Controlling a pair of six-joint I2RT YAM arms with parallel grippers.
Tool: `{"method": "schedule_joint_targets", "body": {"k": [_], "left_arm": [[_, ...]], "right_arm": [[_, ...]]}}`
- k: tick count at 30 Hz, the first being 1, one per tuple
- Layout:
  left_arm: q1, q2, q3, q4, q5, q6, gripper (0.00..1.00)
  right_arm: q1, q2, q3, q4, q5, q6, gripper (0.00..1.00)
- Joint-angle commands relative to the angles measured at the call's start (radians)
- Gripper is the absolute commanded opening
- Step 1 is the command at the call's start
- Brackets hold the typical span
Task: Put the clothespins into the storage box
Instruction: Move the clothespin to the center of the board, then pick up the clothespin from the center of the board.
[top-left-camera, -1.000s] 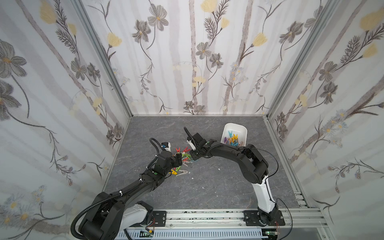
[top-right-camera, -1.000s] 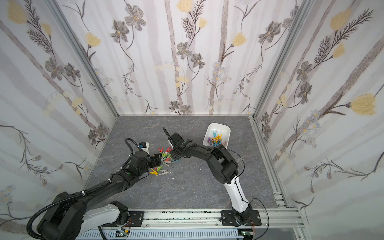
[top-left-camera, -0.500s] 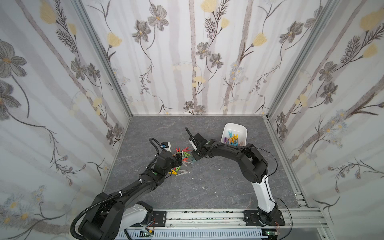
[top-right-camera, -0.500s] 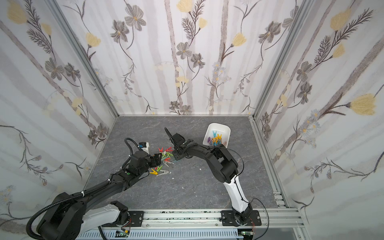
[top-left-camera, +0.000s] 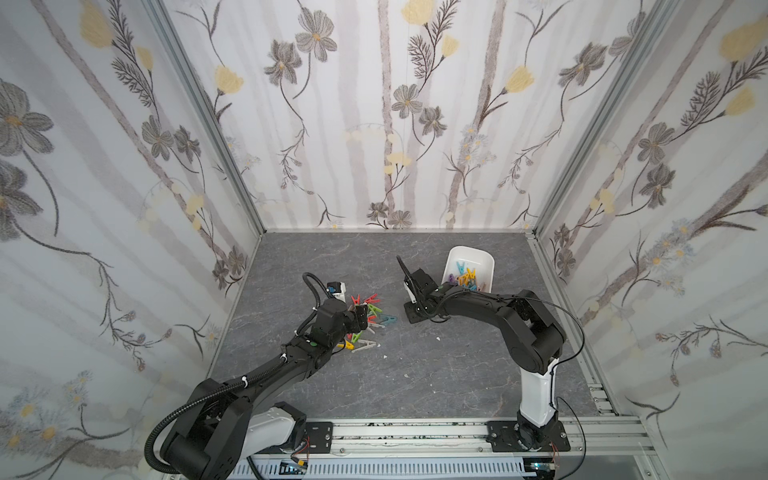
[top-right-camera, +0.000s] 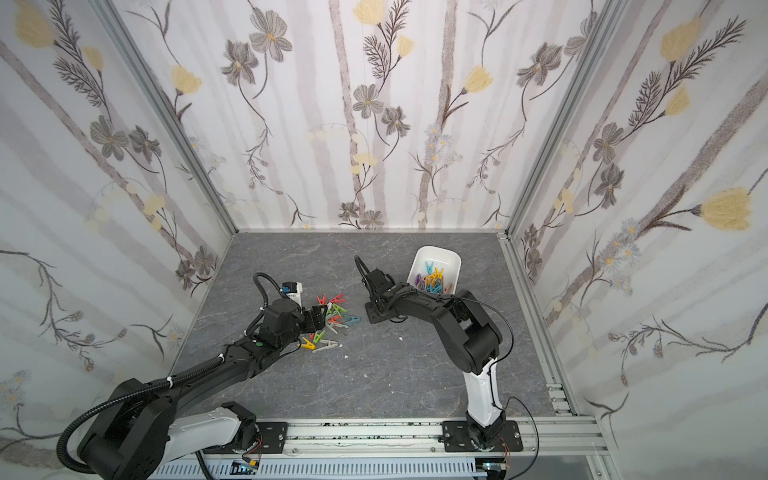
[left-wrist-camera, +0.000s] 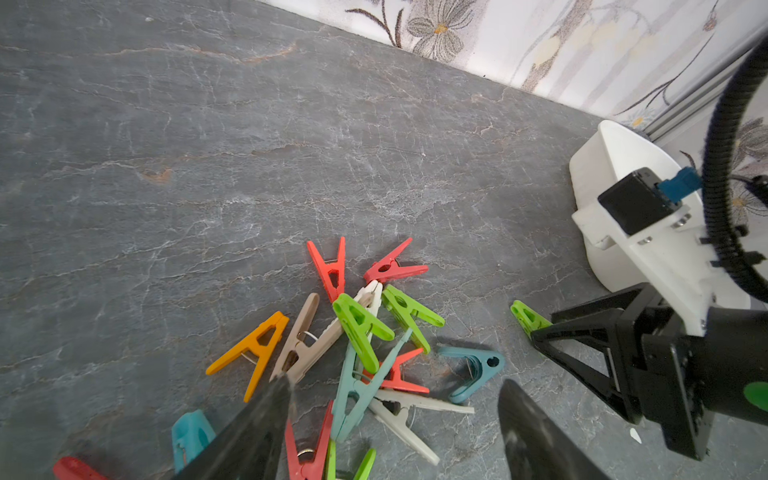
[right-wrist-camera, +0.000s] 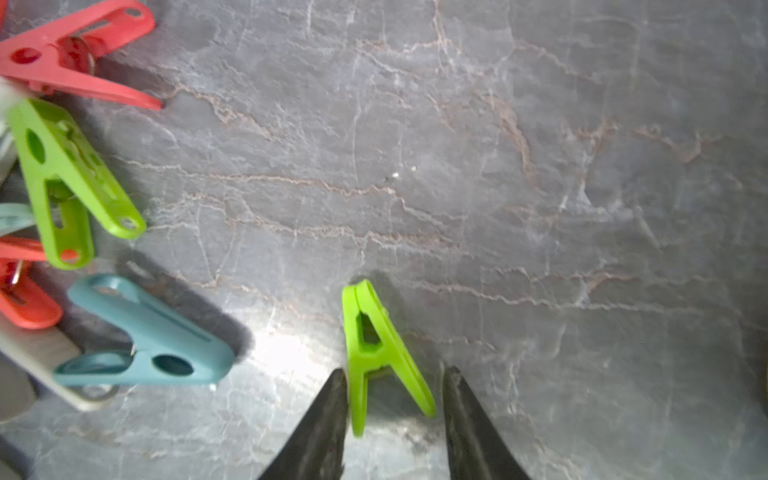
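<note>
Your storage box (top-left-camera: 478, 254) stands open-topped on the grey surface (top-left-camera: 415, 374). A heap of clothespins (top-left-camera: 467, 277) in yellow, orange, blue and purple lies inside it, bunched toward the box's end nearer the arm bases. The far end of the box shows bare white.

Well apart from the box, off its long side, the loose pile (top-left-camera: 370, 309) sits on the surface. It is made of red, green, teal, orange, beige and white pegs lying across one another. A yellow peg (top-right-camera: 307, 343) and a grey peg (top-right-camera: 326, 344) lie at the edge of the pile farthest from the box.

Between the box and that pile, one green clothespin (right-wrist-camera: 376, 353) lies flat by itself. It is near a teal clothespin (right-wrist-camera: 145, 353) at the pile's box-side edge.

Your right jaws are down at the surface and straddle the two legs of this green clothespin. They stand narrow, only a little wider than the spread of the legs. One tip looks to touch a leg, while a sliver of surface shows between the other tip and its leg. The peg's pinching end points away from the jaws.

In the left wrist view the same peg (left-wrist-camera: 528, 318) pokes out from under the right arm (left-wrist-camera: 648, 361), with the box (left-wrist-camera: 598, 149) behind.

Your left jaws hang over the pile on its side away from the box, spread wide and closed on no peg. One tip sits over the end of a beige peg (left-wrist-camera: 299, 345); you cannot tell whether it touches.
</note>
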Motion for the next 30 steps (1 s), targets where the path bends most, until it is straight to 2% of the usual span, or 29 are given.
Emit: {"method": "schedule_joint_targets", "body": {"k": [1,4,7,10,19,25,30], "left_arm": [[-0.007,0.005,0.014,0.050,0.013,0.012,0.79],[-0.054,0.028,0.040,0.045,-0.002,0.067,0.79],[-0.126,0.062,0.072,0.038,-0.037,0.124,0.79],[-0.154,0.068,0.067,0.072,-0.025,0.103,0.79],[-0.181,0.117,0.068,0.095,-0.010,0.080,0.79],[-0.182,0.123,0.070,0.101,-0.008,0.086,0.79],[-0.182,0.122,0.067,0.104,-0.012,0.086,0.79]], "right_arm": [[-0.023,-0.087,-0.038,0.038,-0.068,0.044,0.40],[-0.037,-0.134,-0.072,0.037,-0.092,0.041,0.39],[-0.035,-0.131,-0.094,0.029,-0.064,0.013,0.36],[-0.021,-0.097,-0.079,0.012,-0.017,-0.014,0.34],[-0.015,0.017,-0.003,-0.016,0.104,-0.072,0.30],[0.005,0.051,0.015,0.013,0.089,-0.100,0.30],[0.045,0.087,0.061,-0.003,0.124,-0.146,0.27]]}}
